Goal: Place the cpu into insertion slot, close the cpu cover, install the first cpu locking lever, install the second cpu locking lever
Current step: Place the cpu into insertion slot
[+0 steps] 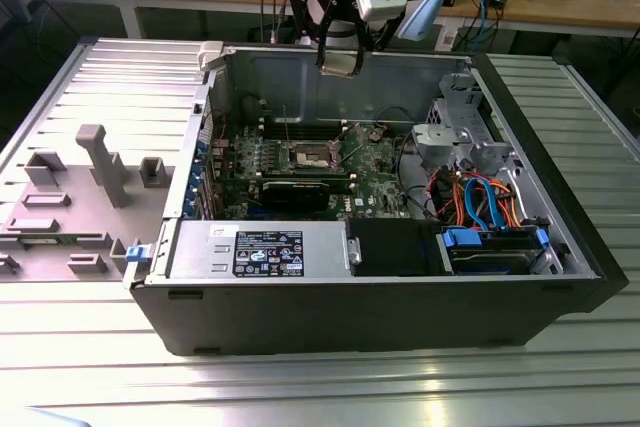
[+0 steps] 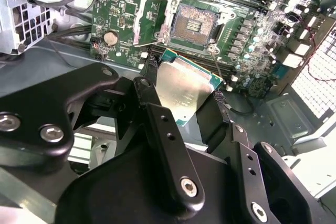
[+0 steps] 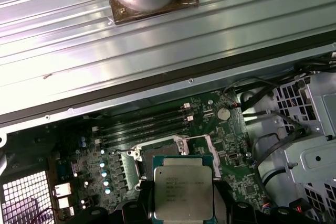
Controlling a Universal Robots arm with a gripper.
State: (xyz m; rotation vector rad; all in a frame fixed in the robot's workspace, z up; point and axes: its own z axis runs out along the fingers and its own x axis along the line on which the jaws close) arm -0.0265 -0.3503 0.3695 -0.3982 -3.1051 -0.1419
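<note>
I'm holding the cpu [image 2: 182, 85] by its edges in my end effector [image 2: 181, 103], hovering well above the open insertion slot [image 2: 193, 24], cpu cover [image 2: 149, 22] flipped back. Placing step, I'd say: it's calling for square alignment and a level descent.
</note>
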